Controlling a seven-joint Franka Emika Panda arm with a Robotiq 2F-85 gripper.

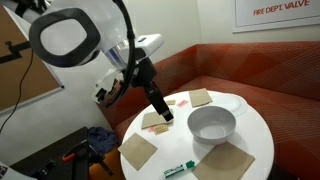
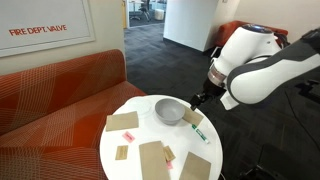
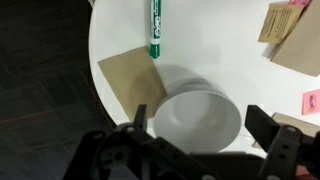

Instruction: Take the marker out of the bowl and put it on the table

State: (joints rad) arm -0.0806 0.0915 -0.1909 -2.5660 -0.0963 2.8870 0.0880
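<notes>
The green marker (image 3: 154, 30) with a whitish section lies flat on the white table (image 3: 215, 50), outside the bowl, its lower end touching a brown napkin (image 3: 128, 78). It also shows in both exterior views (image 1: 180, 169) (image 2: 198, 131) near the table edge. The grey bowl (image 3: 190, 108) stands upright and looks empty; it shows in both exterior views (image 1: 212, 123) (image 2: 170, 110). My gripper (image 3: 203, 125) is open and empty, its two fingers above the table, to one side of the bowl. In the exterior views the gripper (image 1: 163, 112) (image 2: 197, 100) hangs beside the bowl.
Several brown napkins (image 1: 137, 150) (image 1: 225, 160) (image 2: 153, 158) lie about the table. A flat white plate (image 1: 228, 102) sits at the far side. Pink notes (image 3: 312, 100) lie near the bowl. A red-brown bench (image 2: 60, 90) curves behind the table.
</notes>
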